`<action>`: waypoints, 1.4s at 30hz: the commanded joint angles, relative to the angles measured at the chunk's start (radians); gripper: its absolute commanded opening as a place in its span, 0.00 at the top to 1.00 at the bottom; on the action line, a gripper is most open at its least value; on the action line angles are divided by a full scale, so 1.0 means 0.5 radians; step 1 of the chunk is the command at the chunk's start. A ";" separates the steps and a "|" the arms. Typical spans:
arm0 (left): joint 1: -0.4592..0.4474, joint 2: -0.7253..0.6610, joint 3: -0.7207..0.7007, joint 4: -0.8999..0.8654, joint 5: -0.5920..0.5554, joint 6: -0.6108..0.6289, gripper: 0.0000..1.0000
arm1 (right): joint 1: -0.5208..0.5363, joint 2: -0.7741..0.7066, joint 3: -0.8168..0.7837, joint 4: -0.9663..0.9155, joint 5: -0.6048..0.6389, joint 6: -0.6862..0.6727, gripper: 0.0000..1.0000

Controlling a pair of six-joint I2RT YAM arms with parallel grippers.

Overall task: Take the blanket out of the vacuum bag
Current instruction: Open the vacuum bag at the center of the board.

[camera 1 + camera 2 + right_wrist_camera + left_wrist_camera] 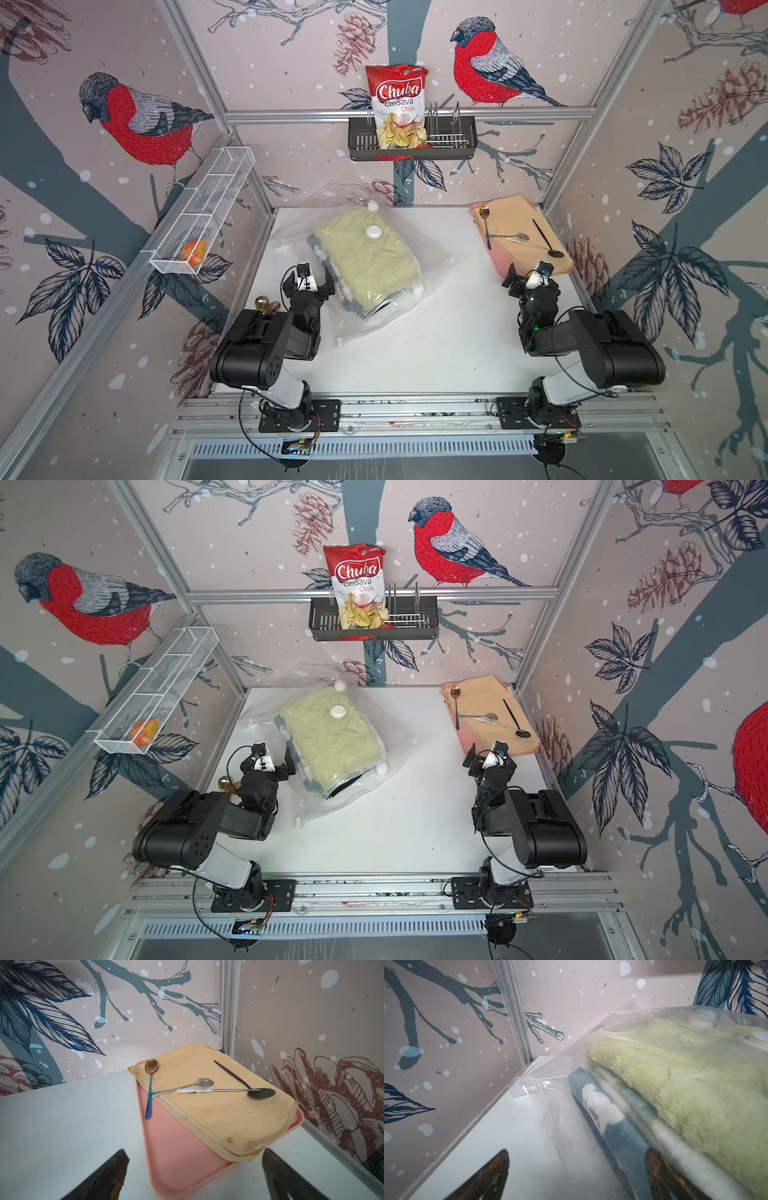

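1. The vacuum bag (432, 266) lies on the bench (436, 353) directly ahead of my left jaws and to their inner side. The folded blanket (370, 257) is inside it, pale green fleece on top, blue and white layers beneath.
2. My left jaws stand wide and hold nothing. In the left wrist view one fingertip (492, 1174) is over bare bench. The other sits at the bag's loose film beside the blanket's folded edge, and I cannot tell whether it touches.
3. The round valve cap (373, 231) sits on top of the blanket, well ahead of the left jaws. The slider clip (340, 342) is on the bag's edge behind them, toward the arm's base.
4. On the outer side of the left jaws only a narrow strip of bench runs to the wall frame, so room there is tight.
5. A broad stretch of white bench lies between the two sets of jaws.
6. My right jaws are also spread wide, holding nothing, low over the bench. In the right wrist view the near corner of a pink tray (176, 1157) shows between their tips. Just ahead, the tray carries a tan cloth (228, 1115) with three spoons (204, 1082) and a thin white-handled tool on it. The side wall is close on their outer side.
7. The left arm (257, 353) and right arm (602, 349) are both folded back on themselves. Each has its bulky elbow near the base rail and its wrist reaching forward, nearly level.
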 commanded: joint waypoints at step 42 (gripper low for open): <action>-0.124 0.049 -0.230 0.617 -0.328 0.094 0.01 | 0.099 -0.051 -0.078 0.233 0.257 -0.073 0.00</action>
